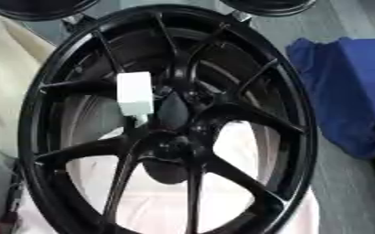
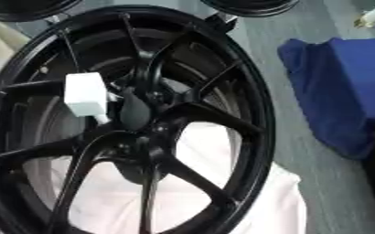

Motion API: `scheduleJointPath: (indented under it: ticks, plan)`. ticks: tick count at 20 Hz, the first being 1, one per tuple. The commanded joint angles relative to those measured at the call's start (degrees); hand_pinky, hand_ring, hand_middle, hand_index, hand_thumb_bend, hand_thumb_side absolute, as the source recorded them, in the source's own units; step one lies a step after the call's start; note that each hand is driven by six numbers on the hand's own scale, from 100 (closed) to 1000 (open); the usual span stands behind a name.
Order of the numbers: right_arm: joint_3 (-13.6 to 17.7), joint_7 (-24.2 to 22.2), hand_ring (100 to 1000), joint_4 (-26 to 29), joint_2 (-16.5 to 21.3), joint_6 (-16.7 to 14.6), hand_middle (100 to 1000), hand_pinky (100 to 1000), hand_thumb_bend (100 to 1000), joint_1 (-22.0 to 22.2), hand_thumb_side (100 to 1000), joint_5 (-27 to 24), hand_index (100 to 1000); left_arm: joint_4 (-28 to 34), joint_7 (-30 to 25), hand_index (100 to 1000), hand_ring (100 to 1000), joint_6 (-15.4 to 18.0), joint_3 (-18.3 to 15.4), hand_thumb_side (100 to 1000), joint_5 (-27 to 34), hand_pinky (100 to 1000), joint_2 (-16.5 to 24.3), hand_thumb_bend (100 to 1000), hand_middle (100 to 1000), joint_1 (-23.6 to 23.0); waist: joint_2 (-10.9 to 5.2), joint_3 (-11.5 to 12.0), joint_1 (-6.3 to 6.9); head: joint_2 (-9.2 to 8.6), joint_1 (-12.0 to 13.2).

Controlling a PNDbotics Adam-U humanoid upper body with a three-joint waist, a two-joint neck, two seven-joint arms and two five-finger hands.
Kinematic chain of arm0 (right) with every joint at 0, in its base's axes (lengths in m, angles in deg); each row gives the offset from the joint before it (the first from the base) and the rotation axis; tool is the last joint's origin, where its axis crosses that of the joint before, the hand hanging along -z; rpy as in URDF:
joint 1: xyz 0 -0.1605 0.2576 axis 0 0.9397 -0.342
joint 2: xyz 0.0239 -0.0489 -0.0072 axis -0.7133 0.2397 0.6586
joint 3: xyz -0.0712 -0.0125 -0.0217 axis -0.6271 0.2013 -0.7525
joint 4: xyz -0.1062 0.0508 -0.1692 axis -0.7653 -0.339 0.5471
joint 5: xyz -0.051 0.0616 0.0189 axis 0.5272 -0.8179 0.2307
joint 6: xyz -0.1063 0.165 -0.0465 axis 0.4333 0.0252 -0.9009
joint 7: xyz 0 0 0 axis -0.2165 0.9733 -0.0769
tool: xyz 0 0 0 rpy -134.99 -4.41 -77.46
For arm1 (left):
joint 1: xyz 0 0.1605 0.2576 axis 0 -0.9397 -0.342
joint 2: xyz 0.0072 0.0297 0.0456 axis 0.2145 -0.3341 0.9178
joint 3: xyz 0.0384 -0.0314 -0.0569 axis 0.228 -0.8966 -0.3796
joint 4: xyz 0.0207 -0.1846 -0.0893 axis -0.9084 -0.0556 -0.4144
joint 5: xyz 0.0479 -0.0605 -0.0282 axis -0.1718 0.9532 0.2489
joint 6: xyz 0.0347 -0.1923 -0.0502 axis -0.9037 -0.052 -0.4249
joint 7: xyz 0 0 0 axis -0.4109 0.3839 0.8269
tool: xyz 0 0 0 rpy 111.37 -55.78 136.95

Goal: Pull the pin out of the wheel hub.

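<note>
Evidently not started: the white block-shaped pin [image 1: 135, 93] sits seated among the spokes of the glossy black alloy wheel hub [image 1: 171, 145]. Neither hand shows, state undeterminable.

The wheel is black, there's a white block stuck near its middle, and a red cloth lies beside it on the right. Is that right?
Almost. The cloth is blue, not red, as the right eye view shows. The wheel is black, with the white block near its middle.

Black wheel hub [image 2: 135, 123], white pin [image 2: 87, 95] at centre, blue cloth [image 2: 343, 91] beside
</note>
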Motion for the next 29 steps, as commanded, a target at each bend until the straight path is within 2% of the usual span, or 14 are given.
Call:
scheduleJointPath:
  ticks: [1,4,5,6,8,9,10,12,15,17,18,19,20,29]
  plan:
    - [2.46,2.94,820,1.56,-0.93,2.04,793,846,284,2.67,100,2.95,819,1.15,0.05,763,567,0.09,-0.36,758,-0.14,961,0.79,173,573,0.46,-0.87,0.21,0.0,-0.93,-0.12]
    - [2.33,5.54,923,2.82,-2.8,4.26,911,895,437,6.91,103,5.56,894,1.15,-0.18,765,568,0.01,-0.15,760,0.04,962,0.63,174,574,0.56,-0.97,0.72,0.01,-0.96,-0.53]
    - [2.38,6.45,934,3.61,-3.4,4.61,930,896,393,8.23,332,6.46,914,1.15,-0.34,765,568,-0.04,-0.05,760,0.1,962,0.61,174,574,0.61,-1.03,0.92,0.01,-0.94,-0.68]
    - [2.48,7.38,941,4.29,-3.96,4.96,941,898,328,9.07,483,7.39,924,1.15,-0.5,765,569,-0.08,0.01,760,0.13,962,0.6,175,574,0.65,-1.08,1.05,0.0,-0.92,-0.78]
    - [2.97,9.16,936,5.07,-4.95,5.93,951,888,255,9.47,938,9.14,940,1.15,-0.69,766,569,-0.11,0.02,759,0.16,963,0.6,178,574,0.67,-1.18,1.12,-0.03,-0.88,-0.86]
    - [3.41,10.01,925,5.2,-5.43,6.63,947,880,228,9.32,1000,9.45,940,1.15,-0.74,766,569,-0.12,0.02,759,0.17,963,0.59,179,574,0.66,-1.22,1.12,-0.05,-0.85,-0.88]
    - [3.83,10.88,913,5.2,-5.79,7.42,939,871,244,9.11,1000,9.15,937,1.15,-0.78,766,569,-0.14,0.02,759,0.17,963,0.59,179,574,0.64,-1.25,1.11,-0.08,-0.82,-0.91]
    - [4.31,12.6,863,5.59,-6.35,8.68,873,850,104,8.62,1000,7.85,899,1.15,-0.83,765,568,-0.19,0.0,759,0.13,963,0.57,179,574,0.62,-1.29,1.14,-0.17,-0.78,-0.88]
    - [4.37,15.21,761,6.78,-6.87,9.27,715,814,100,8.13,996,5.36,786,1.15,-0.88,765,568,-0.2,0.02,759,0.11,963,0.59,179,574,0.64,-1.3,1.17,-0.29,-0.72,-0.84]
    - [4.43,16.92,669,7.6,-6.96,9.56,613,769,100,7.65,884,3.66,704,1.15,-0.94,765,568,-0.22,0.06,759,0.11,963,0.6,178,574,0.67,-1.32,1.19,-0.35,-0.65,-0.89]
    - [4.32,17.83,650,8.14,-7.03,9.51,594,756,100,7.39,755,2.75,686,1.15,-0.99,765,568,-0.23,0.09,759,0.11,964,0.61,178,574,0.69,-1.35,1.23,-0.38,-0.66,-0.96]
    - [4.11,18.75,625,8.73,-7.08,9.45,569,740,100,7.15,566,1.83,666,1.15,-1.03,765,569,-0.23,0.11,759,0.11,964,0.63,178,574,0.73,-1.37,1.28,-0.4,-0.67,-1.0]
    - [3.83,19.68,612,9.38,-7.09,9.44,553,733,100,6.96,486,0.9,652,1.15,-1.07,765,569,-0.2,0.12,758,0.12,964,0.65,178,574,0.76,-1.4,1.33,-0.43,-0.65,-1.04]
    - [-3.13,27.61,594,20.33,-7.58,5.87,533,744,100,6.21,367,-7.01,635,1.15,-1.63,766,568,0.01,0.49,757,0.3,964,0.82,178,574,1.28,-1.37,2.03,-0.46,-0.56,-1.63]
